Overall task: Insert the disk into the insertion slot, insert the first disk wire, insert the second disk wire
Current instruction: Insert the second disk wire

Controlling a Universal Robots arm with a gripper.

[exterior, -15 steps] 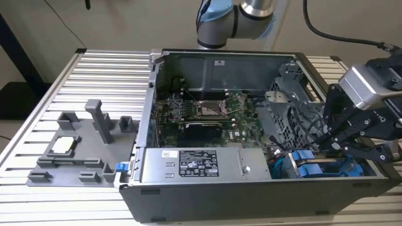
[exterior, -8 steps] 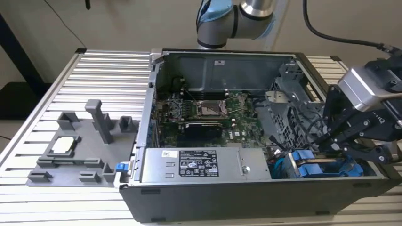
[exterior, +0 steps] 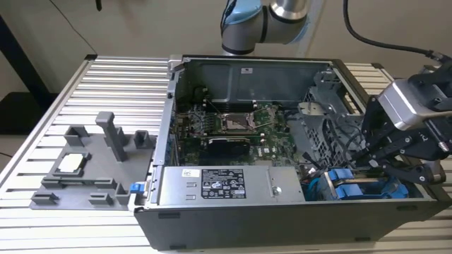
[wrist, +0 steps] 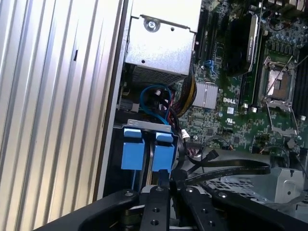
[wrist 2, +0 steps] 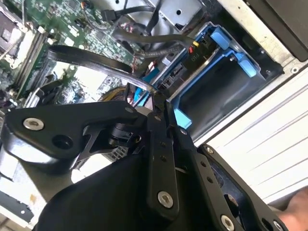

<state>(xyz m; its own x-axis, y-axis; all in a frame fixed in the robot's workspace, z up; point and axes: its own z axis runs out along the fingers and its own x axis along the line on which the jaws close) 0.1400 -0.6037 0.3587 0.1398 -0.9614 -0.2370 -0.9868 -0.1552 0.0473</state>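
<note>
Disk (exterior: pixel 351 189) seated in insertion slot (exterior: pixel 385 191), blue front showing, body hidden. Gripper (wrist: pixel 163 185) just above it; nearly closed.

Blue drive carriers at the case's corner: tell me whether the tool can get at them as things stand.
Probably yes. The tool sits right at the blue drive carriers, with the case open above them. Only cables run beside the tool, not across the carriers.

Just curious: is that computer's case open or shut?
Open. The side panel is off the case; the exterior view shows the motherboard and power supply inside.
</note>
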